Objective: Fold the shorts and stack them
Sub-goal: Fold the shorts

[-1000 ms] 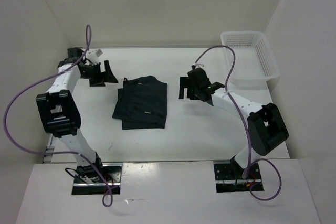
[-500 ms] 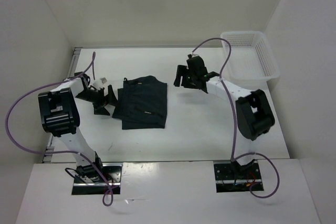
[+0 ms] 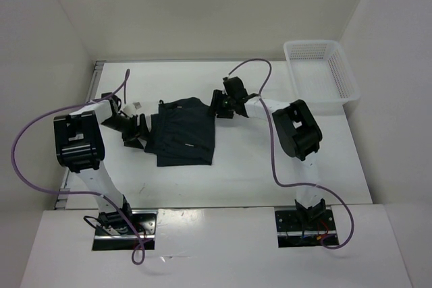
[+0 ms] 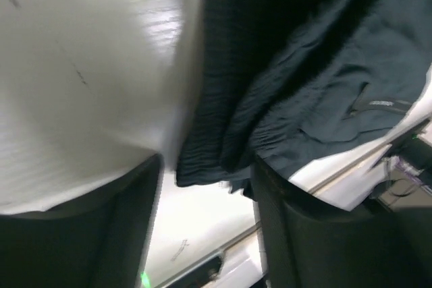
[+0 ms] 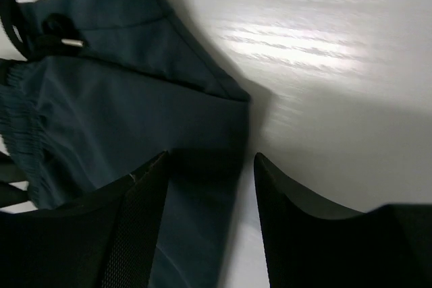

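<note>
The dark navy shorts (image 3: pixel 182 133) lie folded flat in the middle of the table. My left gripper (image 3: pixel 142 133) sits low at their left edge. In the left wrist view its jaws stand apart, and the gathered waistband (image 4: pixel 223 160) lies between the fingertips (image 4: pixel 135 220) without being pinched. My right gripper (image 3: pixel 217 107) is at the shorts' far right corner. In the right wrist view the cloth's right edge (image 5: pixel 202 187) lies between its two open fingers (image 5: pixel 138 220), which straddle it just above the table. A drawstring end (image 5: pixel 64 42) shows near the waistband.
A white mesh basket (image 3: pixel 320 72) stands at the far right corner of the table (image 3: pixel 270 160). White walls close in the left, back and right sides. Purple cables loop from both arms.
The left gripper moved lower and toward the near side, at the shorts' left edge. The right gripper moved left to their far right corner. Both pairs of jaws have narrowed.
</note>
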{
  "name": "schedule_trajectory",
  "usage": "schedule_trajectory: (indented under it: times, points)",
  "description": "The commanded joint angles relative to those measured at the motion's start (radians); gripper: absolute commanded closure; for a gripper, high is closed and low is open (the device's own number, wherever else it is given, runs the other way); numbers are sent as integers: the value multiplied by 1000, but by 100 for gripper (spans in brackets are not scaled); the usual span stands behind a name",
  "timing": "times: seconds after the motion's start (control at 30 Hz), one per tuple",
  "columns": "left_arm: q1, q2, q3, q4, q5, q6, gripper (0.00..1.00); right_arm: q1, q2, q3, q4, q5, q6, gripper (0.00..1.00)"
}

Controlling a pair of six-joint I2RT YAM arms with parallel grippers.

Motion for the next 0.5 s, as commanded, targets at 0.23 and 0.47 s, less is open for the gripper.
schedule_trajectory:
  times: [0.23, 0.47]
  points:
    - [-2, 60, 31, -16, -36, 24, 62, 13, 107, 66, 37, -20, 64, 68]
    - [-34, 40, 31, -62, -18, 24, 56, 3, 44, 36, -9, 114, 34, 86]
